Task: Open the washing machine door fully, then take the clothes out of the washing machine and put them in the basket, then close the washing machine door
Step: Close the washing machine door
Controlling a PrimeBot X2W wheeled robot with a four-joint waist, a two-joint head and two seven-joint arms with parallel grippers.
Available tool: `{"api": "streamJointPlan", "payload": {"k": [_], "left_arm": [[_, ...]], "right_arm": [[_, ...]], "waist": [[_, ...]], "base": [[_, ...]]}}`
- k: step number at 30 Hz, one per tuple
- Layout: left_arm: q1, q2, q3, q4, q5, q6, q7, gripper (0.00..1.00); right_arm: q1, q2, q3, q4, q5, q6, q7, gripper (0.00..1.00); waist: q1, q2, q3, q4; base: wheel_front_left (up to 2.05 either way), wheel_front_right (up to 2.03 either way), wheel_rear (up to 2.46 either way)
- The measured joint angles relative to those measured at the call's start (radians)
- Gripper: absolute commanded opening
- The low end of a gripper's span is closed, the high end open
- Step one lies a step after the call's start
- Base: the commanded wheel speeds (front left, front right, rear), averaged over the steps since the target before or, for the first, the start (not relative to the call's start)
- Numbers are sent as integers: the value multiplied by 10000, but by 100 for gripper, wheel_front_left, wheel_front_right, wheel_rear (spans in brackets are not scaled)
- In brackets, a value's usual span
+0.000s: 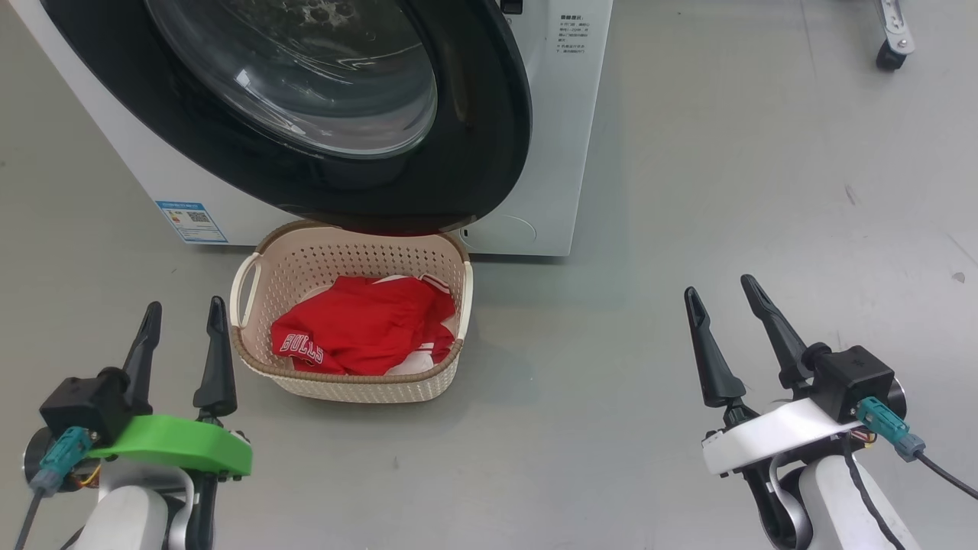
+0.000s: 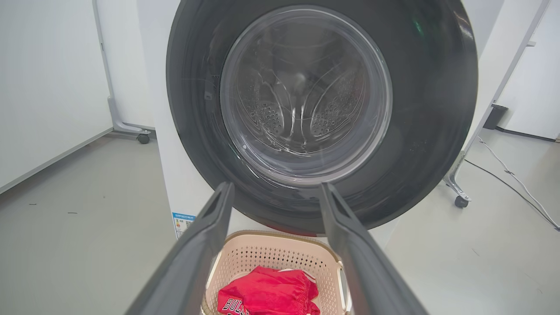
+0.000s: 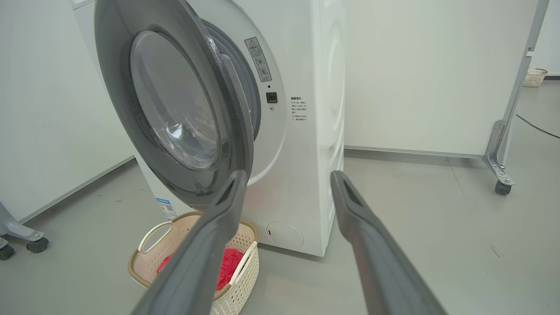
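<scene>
The white washing machine [image 1: 552, 153] stands ahead of me on the floor. Its black-rimmed washing machine door [image 1: 466, 114] stands ajar, and a gap shows between the door [image 3: 118, 87] and the machine's front [image 3: 315, 131]. Through the glass [image 2: 306, 92] I see the steel drum. The cream basket [image 1: 359, 260] sits on the floor under the door's lower edge. Red clothes [image 1: 367, 325] with white "BULLS" lettering lie in it. My left gripper [image 1: 186, 303] hovers left of the basket, open and empty. My right gripper [image 1: 719, 285] is far to the right, open and empty.
A wheeled frame leg with a caster [image 3: 501, 186] stands right of the machine, and a cable [image 2: 512, 175] runs along the floor there. Another caster [image 3: 35, 245] is at the left. A small basket [image 3: 534, 76] sits far back right. Grey floor lies between my grippers.
</scene>
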Motion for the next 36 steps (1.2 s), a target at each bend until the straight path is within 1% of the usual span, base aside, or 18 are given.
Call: {"api": "streamJointPlan", "payload": {"k": [8, 9, 10, 11, 17, 21, 26, 28, 32, 36], "left_arm": [[34, -52, 111, 0, 138, -42, -2, 100], [34, -61, 123, 0, 153, -42, -2, 100], [35, -75, 130, 0, 176, -48, -2, 100], [36, -90, 138, 0, 205, -94, -2, 100], [37, -249, 105, -88, 224, -130, -2, 100], [35, -337, 23, -142, 391, -211, -2, 100], [18, -443, -31, -196, 481, -224, -2, 100], [9, -527, -117, -196, 527, -293, -2, 100], [-170, -732, -316, -230, 600, -353, -2, 100], [-495, -884, -362, -295, 600, -391, -2, 100]], "right_arm": [[0, 4, -15, 0, 0, 0, 0, 100], [0, 4, -15, 0, 0, 0, 0, 96], [0, 4, -4, 2, -31, 0, 0, 29], [-1, 2, 12, -4, -153, 0, 0, 0], [-29, -90, 132, -228, -456, 2, 0, 0], [-222, -395, 466, -284, -777, 2, 0, 0], [-753, -598, 796, -418, -984, 4, 0, 0], [-1026, -755, 1068, -420, -1078, 4, 0, 0], [-1730, -1118, 1923, -451, -1377, 4, 151, 0], [-2548, -1302, 2443, -487, -1448, 6, 334, 0]], "waist": [[0, 0, 8, 1], [0, 0, 12, 1], [0, 0, 17, 3], [0, 0, 24, 6], [0, 0, 197, 78], [0, 0, 401, 179], [0, 0, 670, 330], [0, 0, 831, 424], [0, 0, 1195, 645], [0, 0, 1599, 909]], "base": [[0, 0, 0], [0, 0, 0], [0, 0, 0], [0, 0, 0], [0, 0, 0], [0, 0, 0], [0, 0, 0], [0, 0, 0], [0, 0, 0], [0, 0, 0]]}}
